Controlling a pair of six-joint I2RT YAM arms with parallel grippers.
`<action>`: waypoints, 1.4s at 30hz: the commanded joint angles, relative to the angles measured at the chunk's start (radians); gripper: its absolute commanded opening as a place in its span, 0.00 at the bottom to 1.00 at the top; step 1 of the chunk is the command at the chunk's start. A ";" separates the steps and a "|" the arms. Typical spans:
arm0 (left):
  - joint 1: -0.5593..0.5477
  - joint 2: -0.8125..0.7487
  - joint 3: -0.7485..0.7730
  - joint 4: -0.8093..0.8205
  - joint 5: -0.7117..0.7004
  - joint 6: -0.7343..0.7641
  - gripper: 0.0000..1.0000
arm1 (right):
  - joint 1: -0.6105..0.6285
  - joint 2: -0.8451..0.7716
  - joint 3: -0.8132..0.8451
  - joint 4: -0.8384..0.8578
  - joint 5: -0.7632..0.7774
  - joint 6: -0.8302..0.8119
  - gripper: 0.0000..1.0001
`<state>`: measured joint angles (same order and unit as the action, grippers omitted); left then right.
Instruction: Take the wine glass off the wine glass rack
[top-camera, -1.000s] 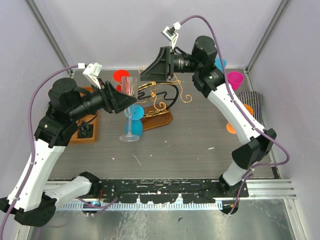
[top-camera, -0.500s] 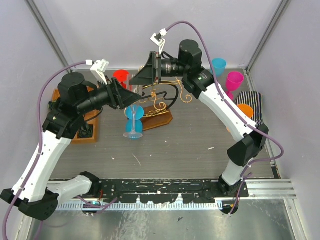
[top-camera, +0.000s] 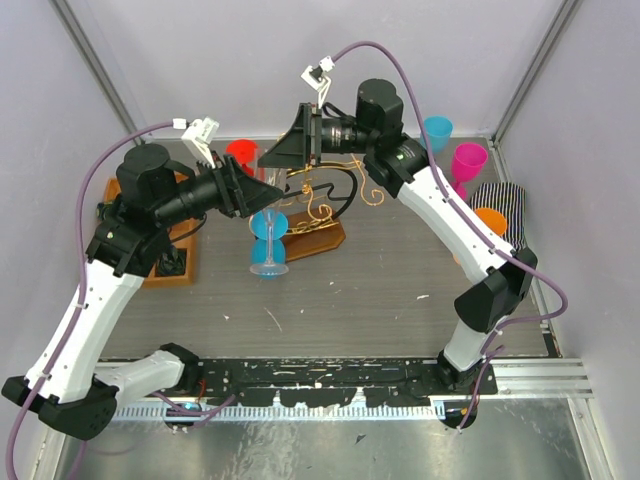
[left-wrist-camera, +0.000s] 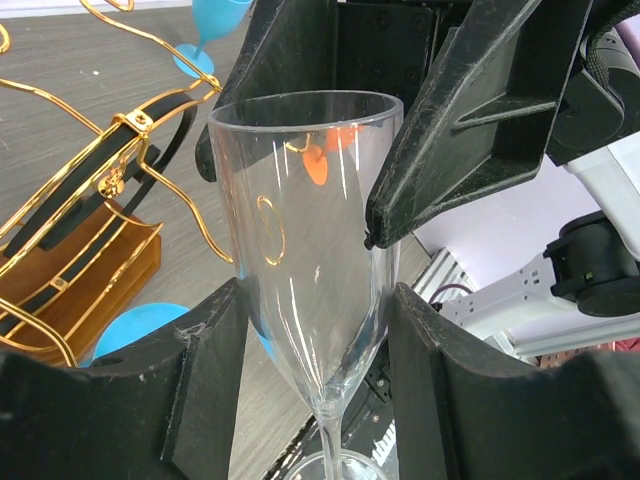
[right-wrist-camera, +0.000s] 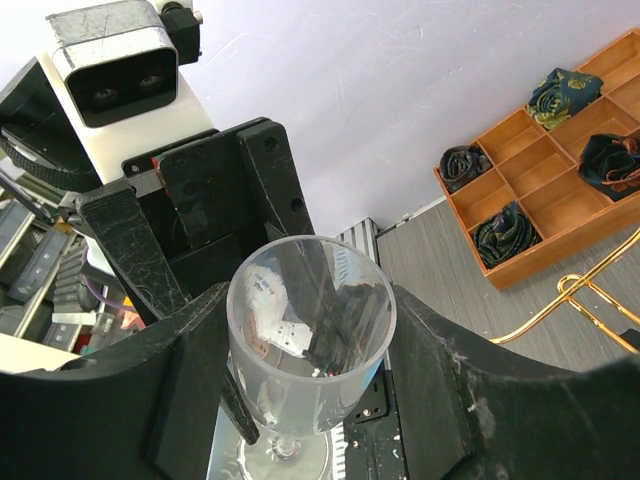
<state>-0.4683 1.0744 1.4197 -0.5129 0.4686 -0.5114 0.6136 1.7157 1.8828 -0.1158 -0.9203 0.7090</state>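
The clear wine glass (top-camera: 266, 232) is upright in front of the wine glass rack (top-camera: 322, 200), off its gold wires. My left gripper (top-camera: 262, 196) is shut on the glass's bowl; the left wrist view shows the bowl (left-wrist-camera: 300, 250) pressed between both pads. My right gripper (top-camera: 276, 158) reaches in from the far side and closes round the rim (right-wrist-camera: 312, 300), with both fingers against it. The rack's gold scrolls and black bar show in the left wrist view (left-wrist-camera: 95, 200). A gold wire end shows in the right wrist view (right-wrist-camera: 590, 295).
An orange-brown compartment tray (top-camera: 172, 258) with rolled cloths lies at the left and also shows in the right wrist view (right-wrist-camera: 545, 195). A blue glass (top-camera: 272, 222) is by the rack base. Red (top-camera: 241, 152), blue (top-camera: 436, 128), magenta (top-camera: 470, 158) and orange (top-camera: 487, 218) glasses stand at the back and right.
A second ago my right gripper was open close beside the glass; it has moved slightly left and closed on the rim. My left gripper shifted the glass slightly right. Little has moved in the last half second.
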 joint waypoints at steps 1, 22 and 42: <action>0.009 -0.013 0.000 0.063 0.016 -0.022 0.26 | 0.003 -0.013 0.047 0.012 0.001 -0.032 0.55; 0.094 -0.047 0.064 -0.129 -0.159 0.009 0.85 | -0.299 0.048 0.276 -0.203 0.119 -0.156 0.48; 0.153 -0.110 0.010 -0.159 -0.213 0.044 0.85 | -0.521 0.195 0.440 -0.314 0.698 -0.544 0.43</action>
<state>-0.3229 0.9947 1.4494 -0.6800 0.2756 -0.4858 0.0898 1.9091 2.2910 -0.4759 -0.3851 0.2703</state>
